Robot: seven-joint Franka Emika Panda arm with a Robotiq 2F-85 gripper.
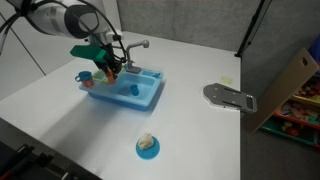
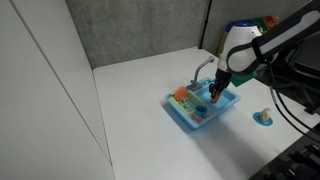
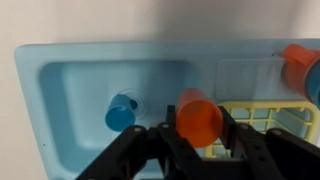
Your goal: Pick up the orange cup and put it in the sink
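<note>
In the wrist view my gripper (image 3: 197,122) is shut on the orange cup (image 3: 198,116), held above the blue toy sink (image 3: 60,60) near the edge between the basin and the yellow rack. In both exterior views the gripper (image 1: 108,66) (image 2: 217,90) hangs just over the sink (image 1: 150,96) (image 2: 180,112), beside the grey faucet (image 1: 135,45) (image 2: 201,67). The cup shows only as a small orange spot in the jaws (image 1: 108,70).
A small light-blue cup (image 3: 122,111) lies in the basin. A yellow rack (image 3: 275,115) and a larger orange piece (image 3: 300,62) (image 1: 86,75) sit on the sink. A round blue dish (image 1: 147,146) (image 2: 263,119) and a grey tool (image 1: 230,96) lie on the white table.
</note>
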